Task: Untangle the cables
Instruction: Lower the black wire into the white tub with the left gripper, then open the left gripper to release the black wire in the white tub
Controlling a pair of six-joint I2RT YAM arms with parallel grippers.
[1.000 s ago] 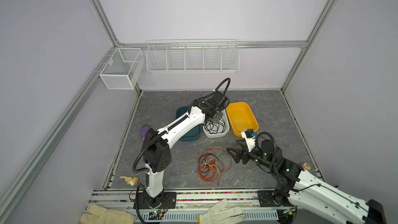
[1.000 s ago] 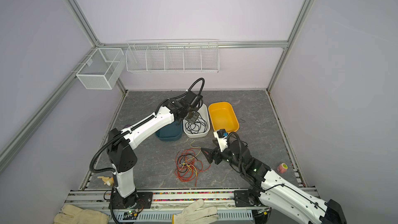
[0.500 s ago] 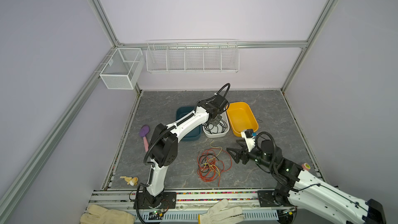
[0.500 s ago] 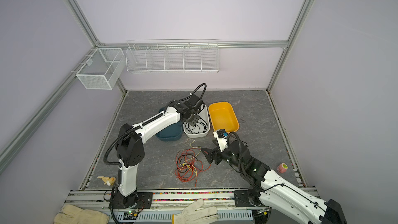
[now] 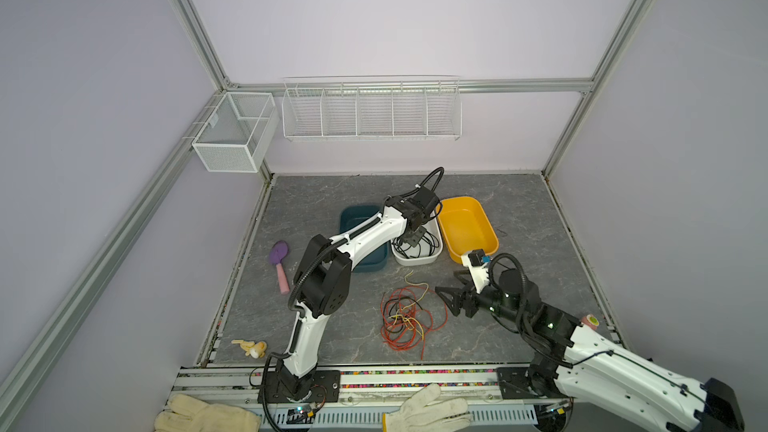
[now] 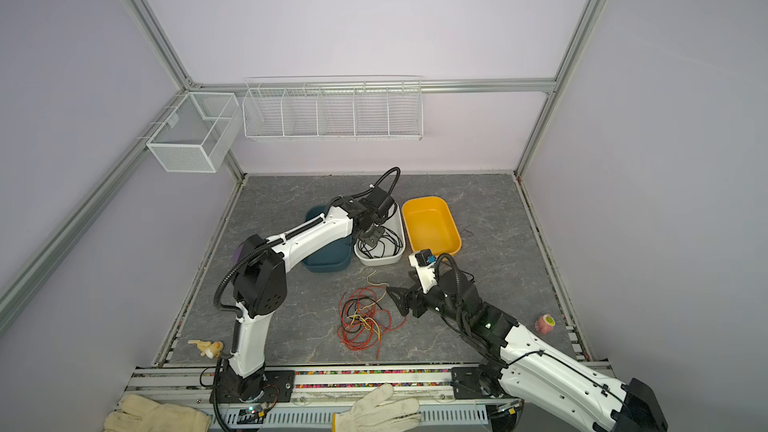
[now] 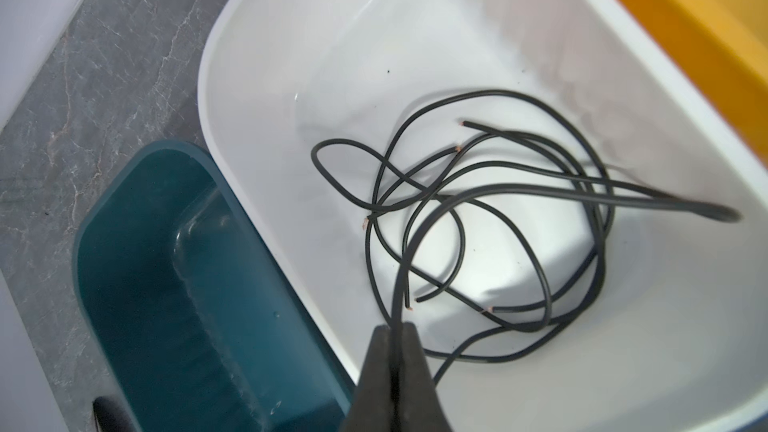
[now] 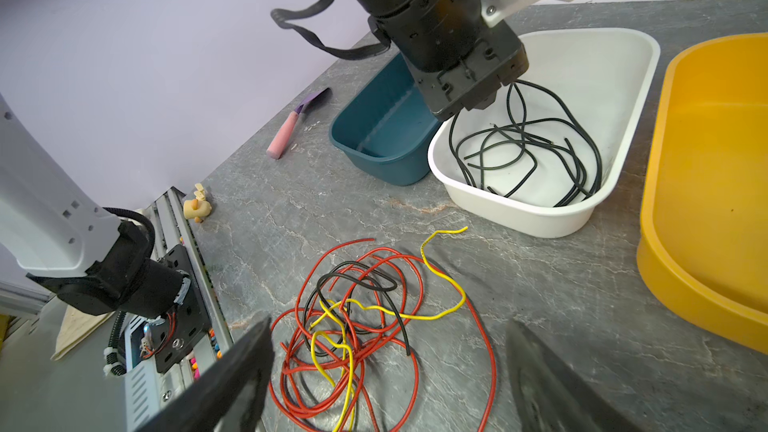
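Thin red, black and yellow cables [image 5: 405,317] lie tangled on the grey desk [image 5: 498,338], lower centre in a top view, just left of the right arm's jaws, which stand wide apart and are the nearer pair. The left arm's jaws pinch a black cable [image 7: 490,188] over the white plastic tray [image 7: 291,56].

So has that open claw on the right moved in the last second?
No. The right gripper keeps the same spot beside the cables, just short of the yellow bin's near corner.
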